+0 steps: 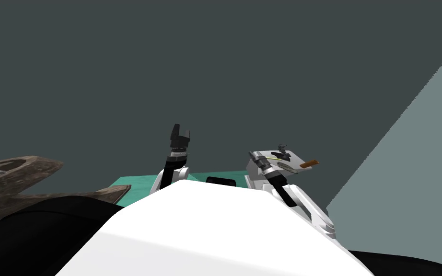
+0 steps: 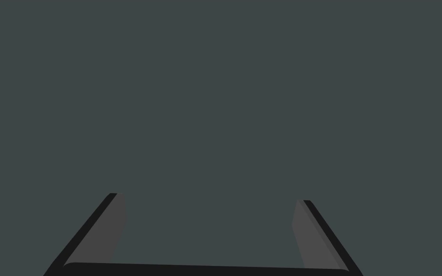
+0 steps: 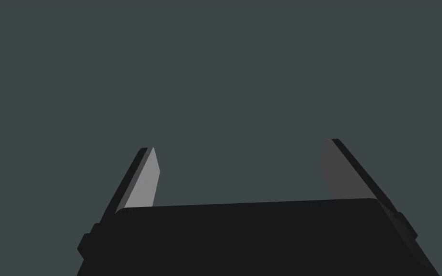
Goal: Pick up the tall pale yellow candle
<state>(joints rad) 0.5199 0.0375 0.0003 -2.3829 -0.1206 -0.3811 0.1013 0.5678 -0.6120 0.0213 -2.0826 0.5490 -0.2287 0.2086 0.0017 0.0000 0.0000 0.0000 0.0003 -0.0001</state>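
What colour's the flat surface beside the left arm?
The surface is teal; head view shows it best.

Left forearm (image 1: 169,172) and right forearm (image 1: 301,201) are white shells broken by black joints. From each wrist's black box (image 3: 253,235) rise two thin grey blade-like jaws with dark outer edges

right gripper (image 3: 240,147) | fingers (image 3: 144,184) spread wide apart, one lit paler | facing flat dark grey surface (image 3: 215,72)
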